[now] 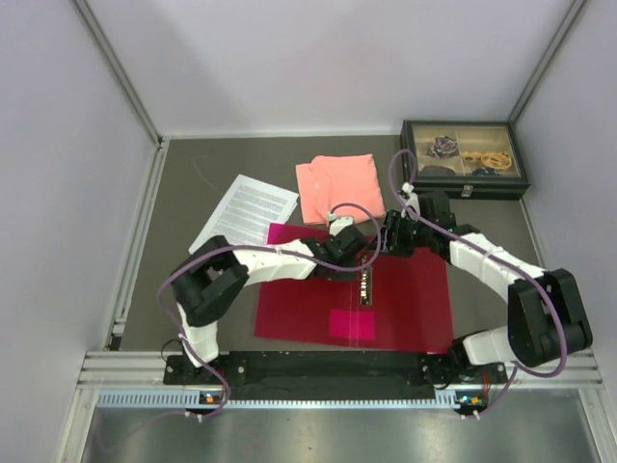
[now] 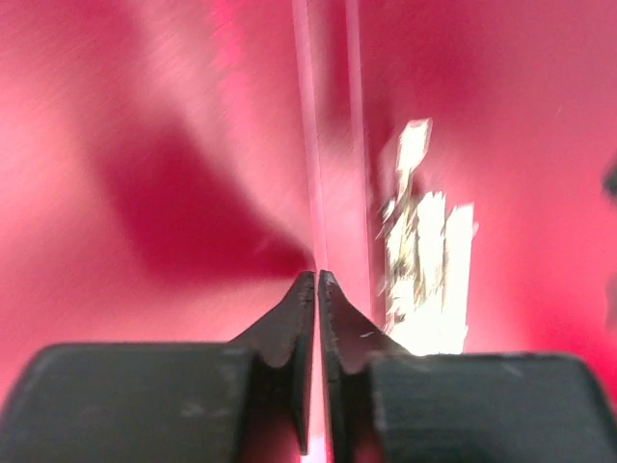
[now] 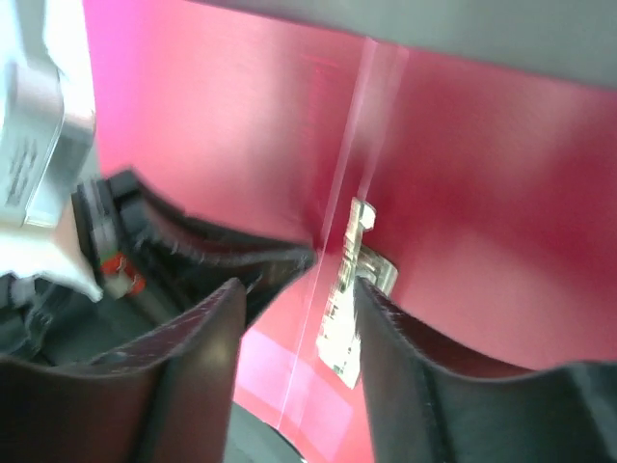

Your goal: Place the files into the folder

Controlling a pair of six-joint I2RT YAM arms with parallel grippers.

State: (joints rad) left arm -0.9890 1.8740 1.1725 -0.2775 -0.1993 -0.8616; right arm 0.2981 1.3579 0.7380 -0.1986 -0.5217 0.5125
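Observation:
The red folder (image 1: 415,299) lies in the middle of the table with its metal clip (image 1: 366,286) showing. My left gripper (image 1: 359,253) is over its middle. In the left wrist view the left gripper (image 2: 317,278) is shut on nothing, above the creases of the folder's spine, with the clip (image 2: 424,280) to the right. My right gripper (image 1: 388,237) is just beside the left one. In the right wrist view the right gripper (image 3: 297,289) is open, with the spine's creases and the clip (image 3: 352,289) beyond its fingers. The files (image 1: 246,212) lie on the table at the far left, apart from both grippers.
A salmon-pink folded cloth (image 1: 339,188) lies behind the folder, next to the files. A dark box (image 1: 466,159) with compartments of small items stands at the back right. Metal frame rails run along the left side and the near edge.

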